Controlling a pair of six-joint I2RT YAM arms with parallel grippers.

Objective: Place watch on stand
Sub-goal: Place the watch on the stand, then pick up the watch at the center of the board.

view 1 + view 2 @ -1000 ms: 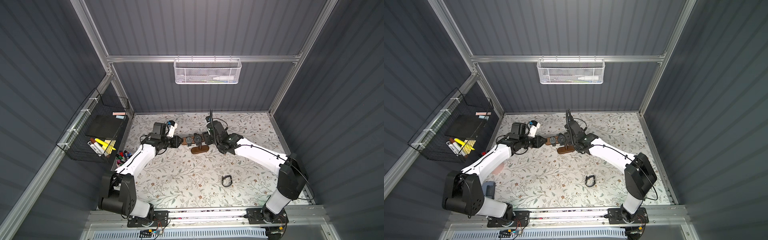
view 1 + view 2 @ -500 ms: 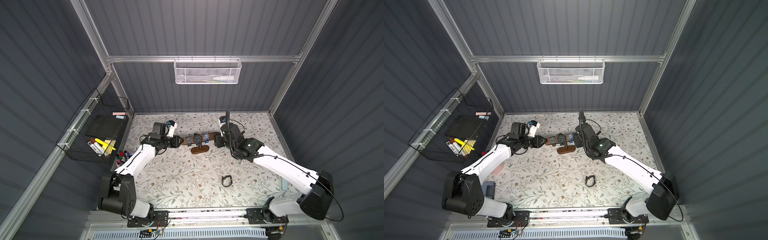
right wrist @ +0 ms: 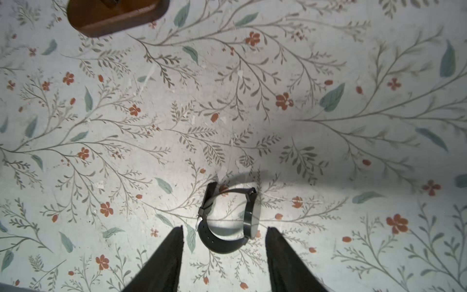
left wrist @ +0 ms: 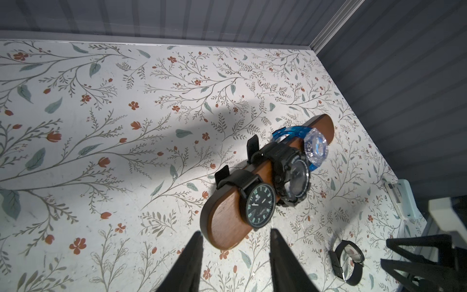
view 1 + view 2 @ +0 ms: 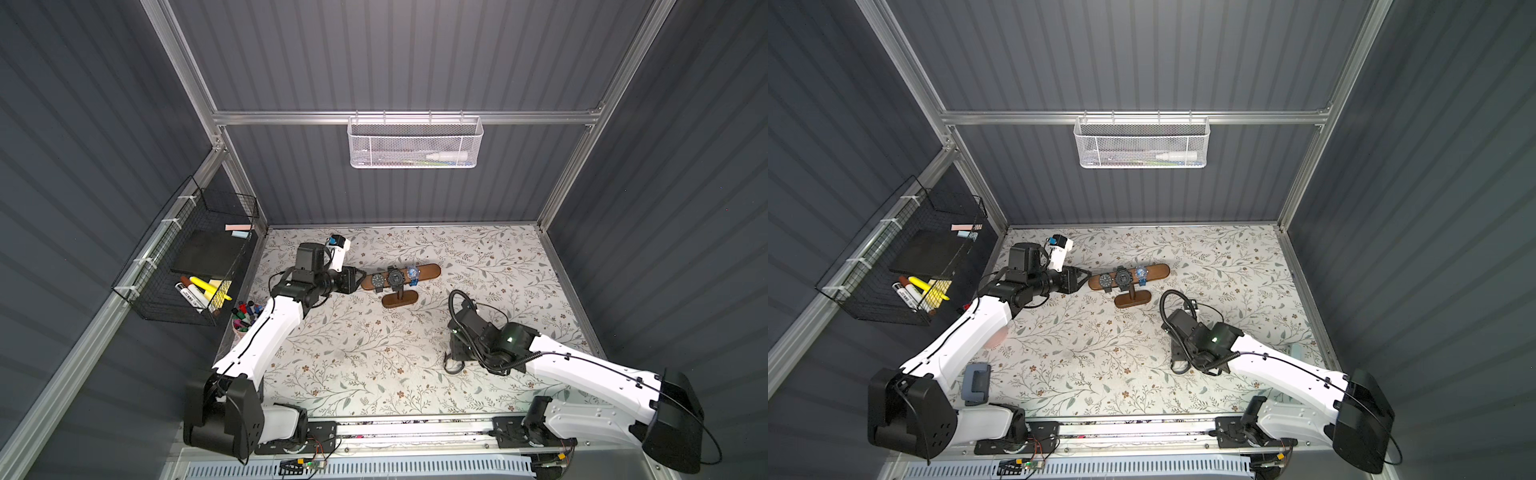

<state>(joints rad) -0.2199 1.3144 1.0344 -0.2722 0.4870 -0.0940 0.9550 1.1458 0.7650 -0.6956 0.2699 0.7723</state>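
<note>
The dark wooden stand (image 5: 428, 272) (image 5: 1158, 271) stands at the back middle of the floral table. Three watches hang on its bar: a black one with green numerals (image 4: 260, 206), a chunky black one (image 4: 294, 180) and a clear blue one (image 4: 316, 149). My left gripper (image 5: 360, 275) (image 4: 235, 232) is open, and the bar's left end (image 4: 225, 222) sits just ahead of its tips, untouched. A loose dark watch (image 3: 227, 220) (image 5: 453, 366) (image 4: 347, 260) lies on its side at the front right. My right gripper (image 3: 225, 228) is open right behind it, its fingers apart from the strap.
A black wire basket (image 5: 187, 266) with markers hangs on the left wall. A cup of pens (image 5: 246, 316) stands under it. On the back wall hangs a white mesh basket (image 5: 415, 143). The stand's oval base (image 3: 113, 15) is well clear of my right gripper.
My right arm has swung from the stand's right end to the front right, down over the loose watch. My left gripper has opened at the bar's left end.
</note>
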